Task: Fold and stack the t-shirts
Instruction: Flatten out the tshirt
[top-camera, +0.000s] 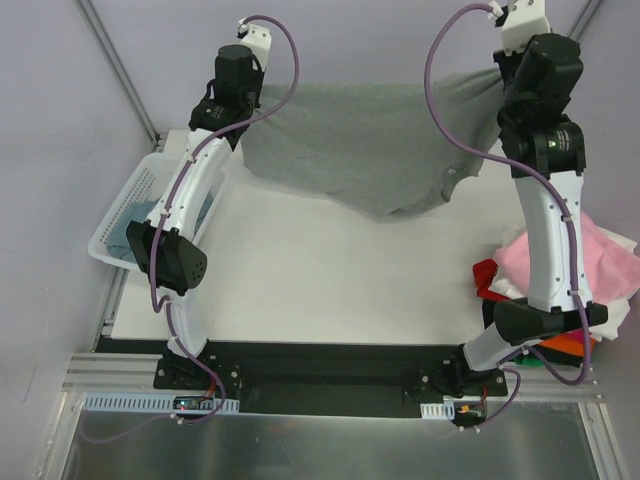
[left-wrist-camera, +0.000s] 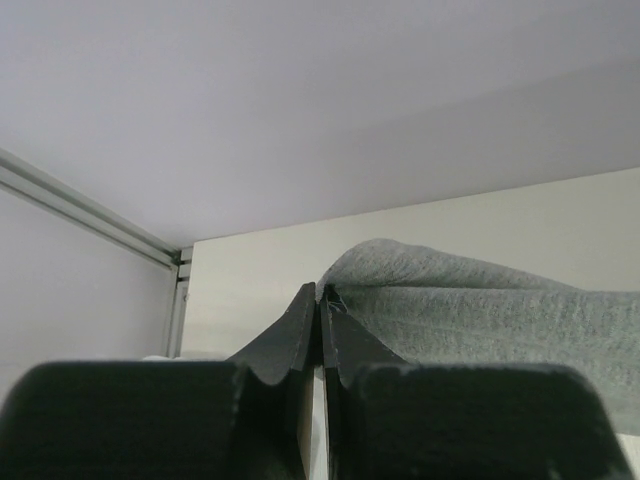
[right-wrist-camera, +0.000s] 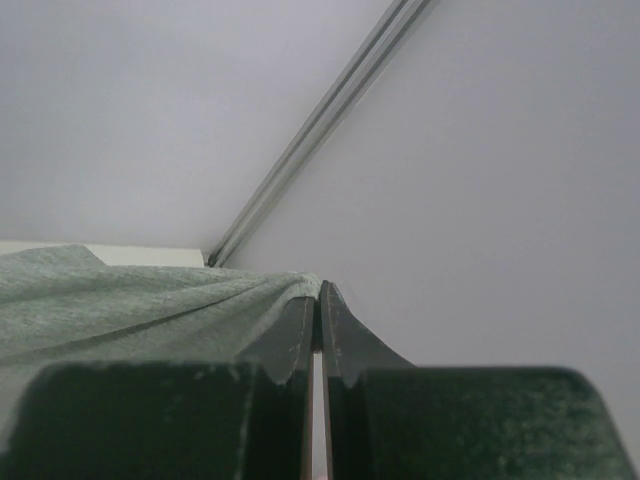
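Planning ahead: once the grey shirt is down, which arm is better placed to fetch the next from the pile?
Right, probably: the pile of pink, red, white shirts lies beside its base; the basket flanks the left. Left end effector and right end effector both pinch the grey shirt.

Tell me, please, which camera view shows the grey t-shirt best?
The top external view: it shows nearly all of the grey t-shirt, held up and stretched wide. Each wrist view catches only a bunched edge of it, pinched in the left fingers or the right fingers.
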